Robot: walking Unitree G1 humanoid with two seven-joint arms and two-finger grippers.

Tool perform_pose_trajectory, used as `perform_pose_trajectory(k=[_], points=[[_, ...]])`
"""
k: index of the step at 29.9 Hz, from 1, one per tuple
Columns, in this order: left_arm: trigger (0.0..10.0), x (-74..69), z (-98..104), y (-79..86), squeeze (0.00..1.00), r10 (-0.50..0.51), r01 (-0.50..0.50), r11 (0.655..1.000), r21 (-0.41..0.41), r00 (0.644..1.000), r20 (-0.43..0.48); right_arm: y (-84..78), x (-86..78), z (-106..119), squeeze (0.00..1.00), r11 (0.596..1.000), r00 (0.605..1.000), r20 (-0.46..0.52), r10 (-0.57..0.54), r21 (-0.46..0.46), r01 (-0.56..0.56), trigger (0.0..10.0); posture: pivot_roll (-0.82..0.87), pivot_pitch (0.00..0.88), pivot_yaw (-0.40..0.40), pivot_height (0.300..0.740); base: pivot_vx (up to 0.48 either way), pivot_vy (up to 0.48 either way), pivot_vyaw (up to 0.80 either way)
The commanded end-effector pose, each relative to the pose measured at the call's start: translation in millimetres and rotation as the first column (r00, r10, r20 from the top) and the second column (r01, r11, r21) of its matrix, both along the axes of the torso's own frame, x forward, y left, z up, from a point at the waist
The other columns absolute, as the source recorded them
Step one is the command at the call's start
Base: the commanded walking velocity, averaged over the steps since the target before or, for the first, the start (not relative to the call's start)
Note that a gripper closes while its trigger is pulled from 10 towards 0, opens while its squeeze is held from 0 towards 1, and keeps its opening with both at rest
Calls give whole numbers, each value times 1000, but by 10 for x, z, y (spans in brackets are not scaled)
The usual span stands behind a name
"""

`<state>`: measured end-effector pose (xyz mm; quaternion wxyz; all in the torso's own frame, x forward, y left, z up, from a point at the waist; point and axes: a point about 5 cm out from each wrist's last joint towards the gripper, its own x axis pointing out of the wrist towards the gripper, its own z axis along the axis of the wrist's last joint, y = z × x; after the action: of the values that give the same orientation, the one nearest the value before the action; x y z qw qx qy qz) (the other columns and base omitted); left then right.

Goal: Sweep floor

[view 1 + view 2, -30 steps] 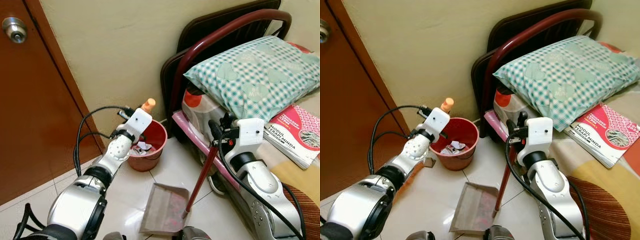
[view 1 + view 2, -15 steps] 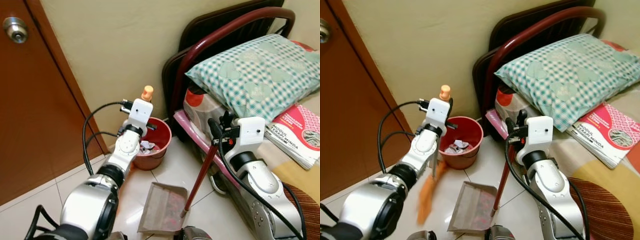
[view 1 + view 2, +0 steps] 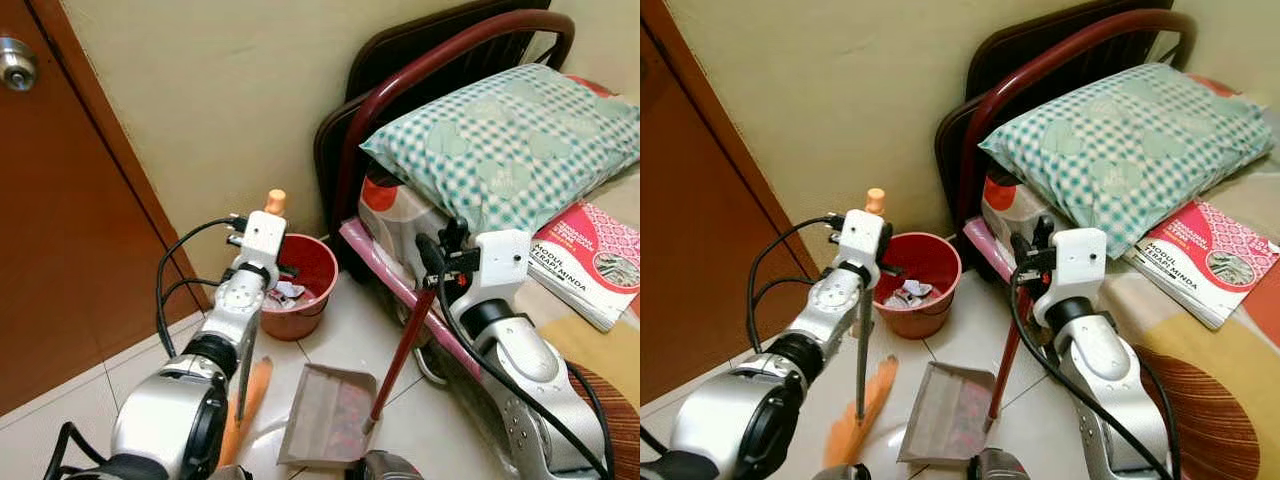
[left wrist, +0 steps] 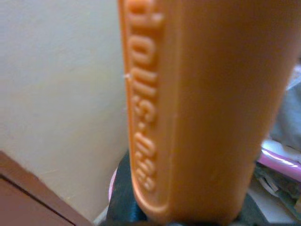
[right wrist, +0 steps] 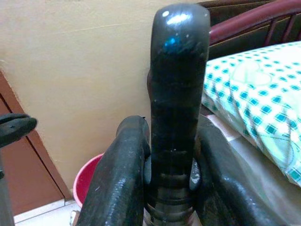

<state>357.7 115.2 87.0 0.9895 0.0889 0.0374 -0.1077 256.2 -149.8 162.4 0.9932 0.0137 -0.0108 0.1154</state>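
My left gripper (image 3: 262, 236) is shut on a broom just below its orange handle end (image 3: 275, 200), which looms close in the left wrist view (image 4: 202, 108). The thin shaft (image 3: 861, 350) runs down to orange bristles (image 3: 858, 415) on the floor tiles, left of the dustpan. My right gripper (image 3: 438, 262) is shut on the black top (image 5: 176, 89) of the dustpan's dark red handle (image 3: 400, 352), with fingers (image 5: 120, 174) on both sides. The brown dustpan (image 3: 325, 415) rests on the floor, dirt inside. A red bucket (image 3: 308, 290) with paper scraps stands against the wall.
A brown door (image 3: 60, 250) is on the left. A bed with a dark red frame (image 3: 400, 90), checked pillow (image 3: 500, 140) and red book (image 3: 590, 255) fills the right side. My right arm is beside the bed's pink edge (image 3: 385, 265).
My left arm has shifted the broom's top leftward, away from the bucket, and the orange bristles have swung into sight on the floor left of the dustpan. The dustpan and right gripper stayed put.
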Motion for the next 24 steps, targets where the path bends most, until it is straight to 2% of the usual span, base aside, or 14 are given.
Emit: perform_pose_trajectory(k=[1,3,6,9,10,11,13,15,16,18,24], points=[[10000,-69,-116,64,0,1,-2,1000,-24,999,-50,10,23,27,0,1000,1000,18,6,19,-6,10000,-129,158,17,740,0,0,0],[10000,-182,-138,145,0,4,-5,999,-40,1000,-4,41,71,-1,0,1000,1000,16,16,23,-17,10000,-96,153,15,740,0,0,0],[10000,-308,-86,167,0,22,-17,996,-84,998,62,82,128,-5,0,999,999,25,33,27,-34,10000,-60,141,9,740,0,0,0],[10000,-486,98,143,0,25,-5,996,-93,976,215,113,183,-8,0,999,999,28,44,26,-45,10000,-39,132,2,740,0,0,0],[10000,-571,187,162,0,44,-24,997,-70,953,299,125,211,-11,0,998,998,29,49,28,-50,10000,-28,128,-2,740,0,0,0],[10000,-602,214,175,0,50,-33,998,-58,942,331,133,222,-14,0,998,998,29,52,29,-52,10000,-21,122,-6,740,0,0,0],[10000,-650,236,233,0,76,-71,997,-27,928,364,149,237,-15,0,998,998,30,59,28,-60,10000,-23,120,-10,740,0,0,0],[10000,-677,244,259,0,93,-85,996,-39,928,361,153,243,-14,0,998,997,32,63,26,-64,10000,-23,120,-10,740,0,0,0],[10000,-764,285,344,0,133,-131,991,-30,923,360,138,260,-13,0,998,997,36,66,23,-67,10000,-24,117,-11,740,0,0,0],[10000,-853,341,401,0,148,-155,988,-9,922,359,108,270,-25,0,998,997,36,63,18,-64,10000,-24,117,-11,740,0,0,0],[10000,-984,465,461,0,168,-188,982,15,908,384,79,287,-55,0,998,998,35,55,13,-55,10000,-15,114,-7,740,0,0,0]])
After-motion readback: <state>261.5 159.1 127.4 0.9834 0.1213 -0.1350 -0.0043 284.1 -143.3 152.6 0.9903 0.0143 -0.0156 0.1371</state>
